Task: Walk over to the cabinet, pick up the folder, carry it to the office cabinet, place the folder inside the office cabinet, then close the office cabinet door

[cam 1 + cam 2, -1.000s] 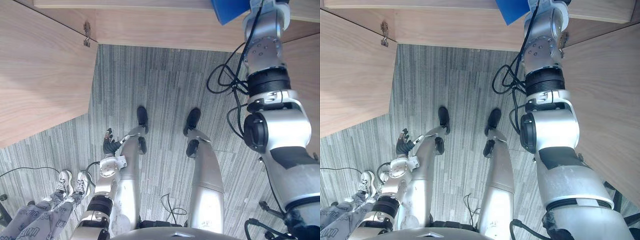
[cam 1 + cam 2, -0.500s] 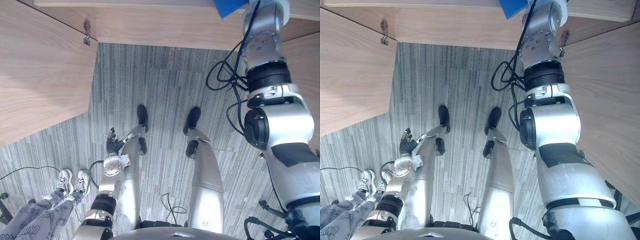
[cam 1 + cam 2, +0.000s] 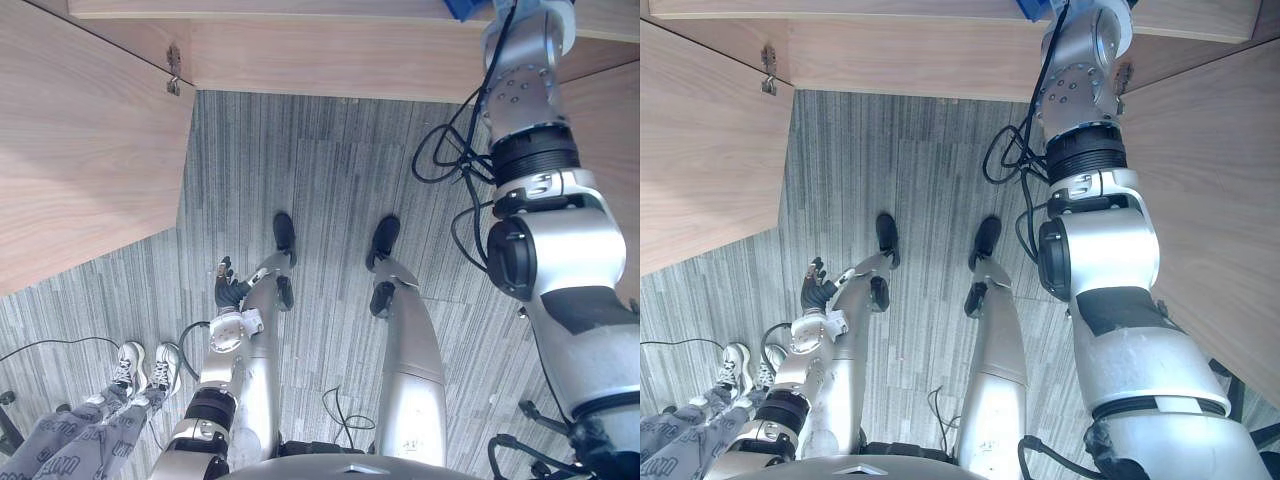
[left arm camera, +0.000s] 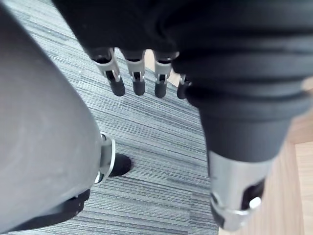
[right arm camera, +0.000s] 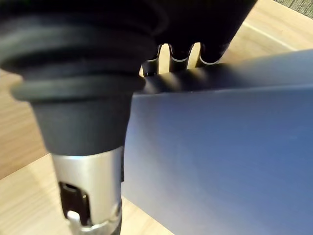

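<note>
The fingers (image 4: 138, 84) of our left hand (image 4: 146, 24) hang straight and relaxed in a row, dark tips down, with nothing between them. The thumb (image 4: 234, 196) stands apart from them, also free. This hand hangs low on our left side over the grey striped carpet (image 3: 330, 170).

Our right hand (image 5: 195, 19) is raised against the blue folder (image 5: 220, 156). The folder's broad face covers the fingertips, so we cannot tell whether the hand is clasped on it or only lies against it. Light wood (image 5: 24, 191) shows beside and beyond the folder, and we cannot tell whether the folder's edge touches that wood.

From our head we see just a blue corner of the folder at the top edge, right next to our raised right arm and past the front board of the office cabinet (image 3: 330, 60). The cabinet is pale wood. Its left door (image 3: 80, 150) stands open, swung out toward us, with a metal hinge (image 3: 175, 70) where it meets the cabinet body. The right door (image 3: 1210, 200) stands open too, partly behind our arm.

At the lower left, a person's legs in grey patterned trousers (image 3: 60, 440) and white shoes (image 3: 140, 365) stand on the carpet, near our left side.
</note>
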### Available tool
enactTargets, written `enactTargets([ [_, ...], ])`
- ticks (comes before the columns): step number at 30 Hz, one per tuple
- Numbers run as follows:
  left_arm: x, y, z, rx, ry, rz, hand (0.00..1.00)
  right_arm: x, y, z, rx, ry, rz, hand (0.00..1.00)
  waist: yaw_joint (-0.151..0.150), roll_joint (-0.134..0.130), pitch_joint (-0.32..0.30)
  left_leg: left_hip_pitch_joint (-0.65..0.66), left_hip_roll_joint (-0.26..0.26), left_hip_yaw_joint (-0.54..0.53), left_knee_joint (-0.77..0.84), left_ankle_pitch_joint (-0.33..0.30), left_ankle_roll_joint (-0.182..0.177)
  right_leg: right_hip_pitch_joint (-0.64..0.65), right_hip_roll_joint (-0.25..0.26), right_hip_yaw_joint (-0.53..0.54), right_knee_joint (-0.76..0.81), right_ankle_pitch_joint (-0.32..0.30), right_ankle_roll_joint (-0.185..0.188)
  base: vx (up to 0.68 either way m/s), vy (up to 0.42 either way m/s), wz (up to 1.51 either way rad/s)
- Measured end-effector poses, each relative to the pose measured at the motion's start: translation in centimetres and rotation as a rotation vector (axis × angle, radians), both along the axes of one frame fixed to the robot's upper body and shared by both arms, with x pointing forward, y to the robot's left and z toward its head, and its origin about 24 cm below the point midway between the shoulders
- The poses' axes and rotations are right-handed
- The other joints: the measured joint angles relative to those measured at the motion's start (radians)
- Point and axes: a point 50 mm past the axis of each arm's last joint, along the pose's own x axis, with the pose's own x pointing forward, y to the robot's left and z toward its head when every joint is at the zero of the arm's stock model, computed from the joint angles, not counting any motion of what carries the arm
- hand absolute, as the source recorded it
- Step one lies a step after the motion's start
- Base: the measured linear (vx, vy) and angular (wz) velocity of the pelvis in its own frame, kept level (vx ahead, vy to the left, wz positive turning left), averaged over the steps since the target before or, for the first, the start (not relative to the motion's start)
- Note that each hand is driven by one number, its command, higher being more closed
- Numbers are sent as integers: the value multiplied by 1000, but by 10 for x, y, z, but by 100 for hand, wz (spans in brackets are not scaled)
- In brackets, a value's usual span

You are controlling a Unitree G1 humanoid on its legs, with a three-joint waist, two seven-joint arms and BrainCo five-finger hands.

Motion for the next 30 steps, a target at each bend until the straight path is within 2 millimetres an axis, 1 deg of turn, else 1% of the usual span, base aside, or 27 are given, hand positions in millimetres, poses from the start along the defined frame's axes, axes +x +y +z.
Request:
enactTargets([
  [4, 0, 1, 0, 0, 0, 4, 0, 2, 10, -1, -77, 17, 1, 0, -2, 0, 0, 1, 6, 2, 1, 0, 0, 6, 8, 1, -14, 8, 0, 7, -14, -6],
  [9, 0, 1, -1, 0, 6, 2, 0, 6, 32, -5, -203, 23, 34, 0, -4, 0, 0, 4, 14, 4, -1, -1, -1, 8, 14, 0, -16, 9, -2, -2, -20, -3],
  [14, 0, 1, -1, 0, 5, 0, 0, 7, 45, -5, -233, 19, 68, 0, -3, 0, 0, 4, 14, 4, -4, 1, -3, 7, 14, 0, -13, 8, -4, 0, 0, 0],
  [17, 0, 1, -1, 0, 6, 0, 0, 6, 54, -3, -270, 14, 79, 0, 0, 0, 0, 9, 7, 3, -26, 15, -5, 2, 9, -1, -10, 7, -6, 2, -13, 6],
  [20, 0, 1, -1, 0, 7, 0, 0, 4, 61, 7, -274, -9, 101, 0, 5, 0, 0, 16, -2, 0, -58, 38, -11, -7, 2, -7, -4, 2, -13, 0, -33, 14],
  [25, -1, 2, -3, 1, 12, 1, 0, 0, 61, 18, -261, -48, 125, 0, 9, 0, 0, 23, -11, -20, -97, 70, -19, -7, -7, -32, 4, -5, -23, -11, -41, 17],
  [27, -1, 1, -3, -1, 10, -2, 0, -2, 56, 25, -260, -66, 119, 0, 17, 0, 0, 25, -12, -22, -108, 79, -19, -7, -9, -37, 7, -6, -24, -25, -36, 9],
  [30, -1, 1, -3, -3, 9, -9, 0, -3, 50, 27, -258, -70, 103, 0, 23, 0, 0, 29, -12, -20, -116, 84, -20, -6, -11, -37, 8, -6, -25, -19, -21, 3],
])
